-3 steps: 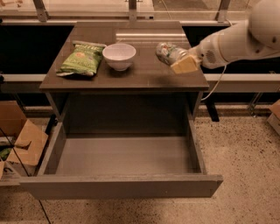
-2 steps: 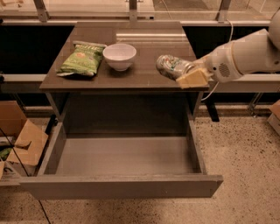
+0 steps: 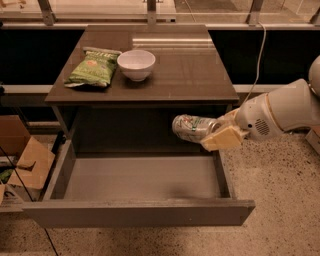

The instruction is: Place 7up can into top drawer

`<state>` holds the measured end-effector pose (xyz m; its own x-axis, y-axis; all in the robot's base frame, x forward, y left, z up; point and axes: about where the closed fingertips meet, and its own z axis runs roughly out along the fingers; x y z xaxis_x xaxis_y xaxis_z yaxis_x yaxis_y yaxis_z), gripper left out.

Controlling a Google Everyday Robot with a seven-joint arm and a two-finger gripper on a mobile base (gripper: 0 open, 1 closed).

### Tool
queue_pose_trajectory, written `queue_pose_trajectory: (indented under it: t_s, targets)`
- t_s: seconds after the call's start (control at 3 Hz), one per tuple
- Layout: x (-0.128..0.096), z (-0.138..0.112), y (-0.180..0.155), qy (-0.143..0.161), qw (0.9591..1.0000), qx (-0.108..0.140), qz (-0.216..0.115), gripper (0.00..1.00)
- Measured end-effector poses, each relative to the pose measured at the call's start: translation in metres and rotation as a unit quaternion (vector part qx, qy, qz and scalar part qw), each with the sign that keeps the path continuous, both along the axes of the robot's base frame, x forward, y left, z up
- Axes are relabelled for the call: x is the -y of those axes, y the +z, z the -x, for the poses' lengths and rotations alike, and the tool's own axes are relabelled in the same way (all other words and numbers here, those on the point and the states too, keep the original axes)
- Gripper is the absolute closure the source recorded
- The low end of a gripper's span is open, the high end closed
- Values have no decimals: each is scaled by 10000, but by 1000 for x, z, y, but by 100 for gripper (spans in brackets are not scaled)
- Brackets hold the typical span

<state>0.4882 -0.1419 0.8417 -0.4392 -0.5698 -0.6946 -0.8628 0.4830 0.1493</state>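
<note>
Gripper (image 3: 214,131) over top drawer (image 3: 140,212) right side hides 7up can (image 3: 190,127) end; arm (image 3: 287,107) cropped.

- Claw (image 3: 212,132) points left, clamped on the 7up can (image 3: 190,127), top drawer (image 3: 140,212) below it.
- White wrist (image 3: 257,120) just right of the claw, forearm (image 3: 295,105) rising rightward.

— What does the room around you look like?
— You have a speckled terrazzo floor (image 3: 280,200), a dark brown worktop (image 3: 200,75) catching a streak of light, metal posts (image 3: 46,12) on a pale ledge behind it, and cardboard boxes (image 3: 25,160) at the left.
— And the hand?
— Your hand (image 3: 211,132) sits just under the worktop's front right edge, clamped on the 7up can (image 3: 190,127).
</note>
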Motion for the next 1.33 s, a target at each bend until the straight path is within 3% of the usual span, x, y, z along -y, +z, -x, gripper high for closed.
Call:
queue_pose_trajectory:
  t_s: [0.33,0.67,1.0,1.33]
  targets:
    - [-19,18,-41,99,9987,-482,-120,100]
    - [-33,19,-84,-103,9958,-897,-147,100]
    - [-43,4,-121,-513,9920,-1151,-109,100]
    - [-46,-16,-149,-946,9870,-1296,-67,87]
